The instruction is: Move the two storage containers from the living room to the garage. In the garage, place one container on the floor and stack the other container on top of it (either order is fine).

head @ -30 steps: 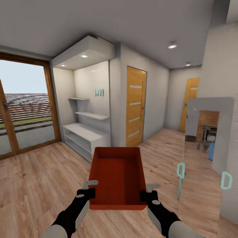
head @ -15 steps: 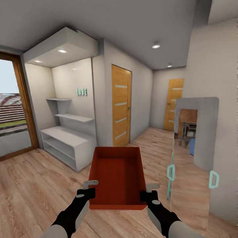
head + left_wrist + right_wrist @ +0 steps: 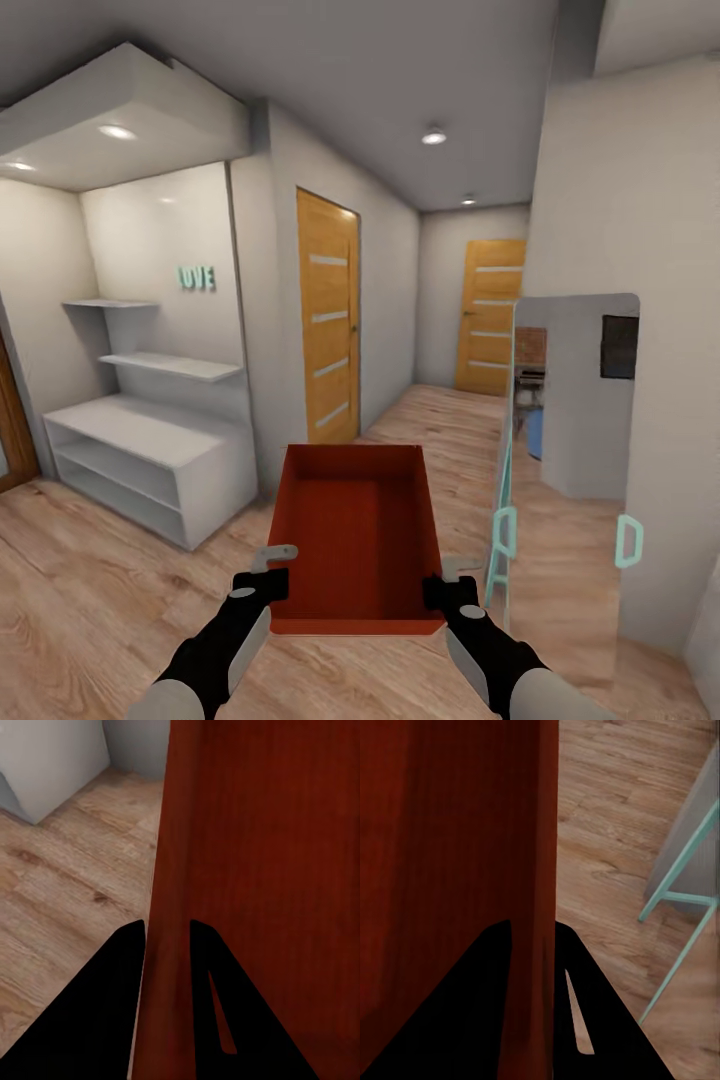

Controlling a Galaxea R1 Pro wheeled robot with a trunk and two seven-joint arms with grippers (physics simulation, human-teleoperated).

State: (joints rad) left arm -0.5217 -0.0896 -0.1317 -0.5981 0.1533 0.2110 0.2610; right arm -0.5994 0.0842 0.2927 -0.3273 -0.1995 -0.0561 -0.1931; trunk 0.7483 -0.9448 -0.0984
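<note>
From my head camera, the red bin (image 3: 355, 540) sits low in the middle of the frame, carried between my left gripper (image 3: 270, 572) and right gripper (image 3: 452, 580), each clamped on a side wall. A hallway with wood floor (image 3: 120, 600) and a tan door (image 3: 328, 318) lies ahead; I judge I should keep the bin level and steer wide of the mirror (image 3: 570, 450) at right. In my left wrist view, my fingers (image 3: 120, 975) pinch the bin wall (image 3: 169, 907). In my right wrist view, the fingers (image 3: 487, 975) grip the other wall (image 3: 544, 870). The garage and second bin are out of sight
</note>
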